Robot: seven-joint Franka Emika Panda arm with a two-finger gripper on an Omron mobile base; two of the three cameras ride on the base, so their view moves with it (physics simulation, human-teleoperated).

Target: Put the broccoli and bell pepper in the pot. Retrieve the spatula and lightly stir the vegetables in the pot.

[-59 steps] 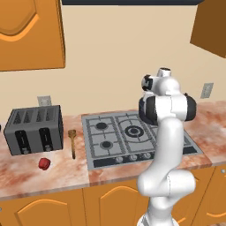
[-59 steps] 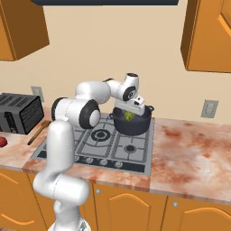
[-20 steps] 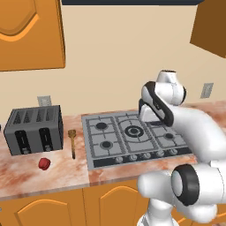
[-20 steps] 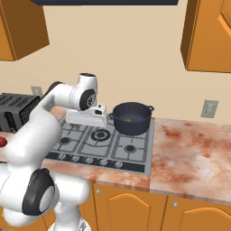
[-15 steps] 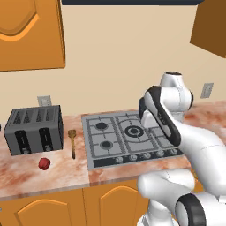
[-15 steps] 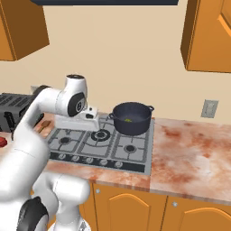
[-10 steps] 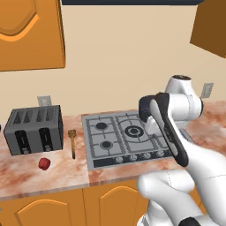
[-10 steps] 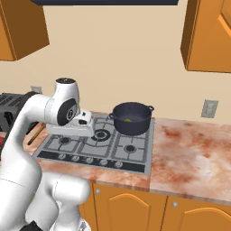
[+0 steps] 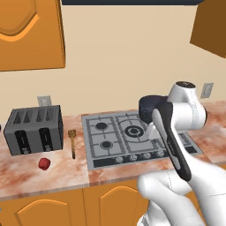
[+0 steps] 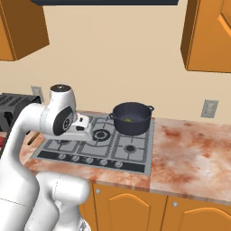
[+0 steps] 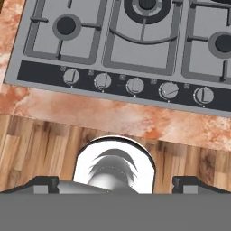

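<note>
Now | arm folded low over stove (image 9: 132, 137) front | gripper (image 11: 116, 180) released, facing knobs (image 11: 135, 85)

I'm seeing even, bright rendered light with no glare; soft shadows sit under the toaster (image 9: 32, 130) at 9 o'clock. Everything stays sharp, edges undistorted.

Hob (image 9: 132, 137) sits mid-worktop (image 9: 26, 170), toaster (image 9: 32, 129) twd left end by back wall. Spatula (image 9: 72, 142) lies btwn toaster & hob, bell pepper (image 9: 44, 163) in front of toaster nr front edge. Pot (image 10: 131, 117) on hob's back right burner w/ broccoli (image 10: 128, 120) in it.
</note>
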